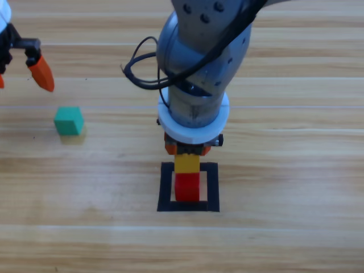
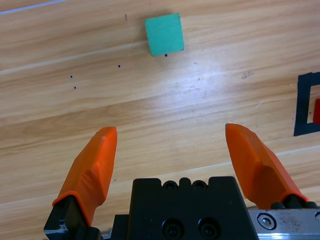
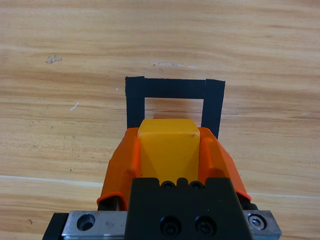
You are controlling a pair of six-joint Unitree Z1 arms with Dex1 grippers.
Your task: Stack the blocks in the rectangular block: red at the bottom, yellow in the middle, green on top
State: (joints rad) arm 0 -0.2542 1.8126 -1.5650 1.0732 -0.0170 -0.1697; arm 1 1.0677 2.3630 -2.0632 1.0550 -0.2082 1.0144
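The right hand (image 3: pixel 167 150), clamped on the yellow cube (image 1: pixel 186 163), is setting it atop the red cube (image 1: pixel 186 187) inside the tape frame (image 1: pixel 166 187), so release comes next; the left hand (image 2: pixel 172 150) waits apart, near the green cube (image 1: pixel 69 120) well left of the frame.

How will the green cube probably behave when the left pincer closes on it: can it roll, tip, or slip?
The green cube sits flat on the table with square faces, so it probably slides, not rolls. Its plain, smooth-looking faces may slip if the grip is off-centre. The open left pincer looks wider than the cube, so it should fit.
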